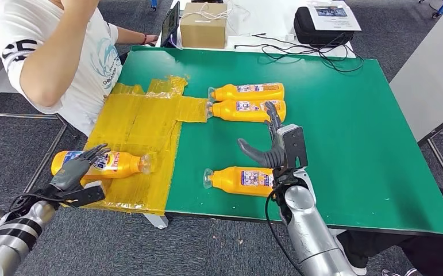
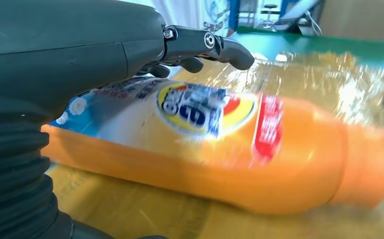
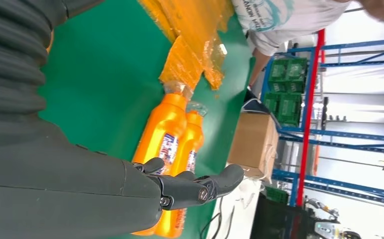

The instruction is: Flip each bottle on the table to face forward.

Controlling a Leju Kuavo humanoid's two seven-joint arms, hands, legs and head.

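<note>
Several orange bottles lie on their sides on the green table point(image 1: 351, 126). One bottle point(image 1: 112, 164) lies on the yellow taped patch point(image 1: 144, 115) at the front left, label up. My left hand point(image 1: 76, 171) reaches over its base end with fingers spread; the left wrist view shows the fingers point(image 2: 214, 45) stretched just above the bottle point(image 2: 219, 149). Two bottles point(image 1: 247, 91) point(image 1: 245, 110) lie side by side at mid-table. Another bottle point(image 1: 239, 180) lies near the front edge. My right hand point(image 1: 272, 146) hovers open above it. In the right wrist view that hand point(image 3: 130, 189) faces the pair of bottles point(image 3: 162, 144).
A person in a white shirt point(image 1: 64, 52) sits at the table's left side. Behind the table are a cardboard box point(image 1: 203, 26), a black bag point(image 1: 322, 26) and loose cables point(image 1: 299, 52). A white table point(image 1: 431, 75) stands to the right.
</note>
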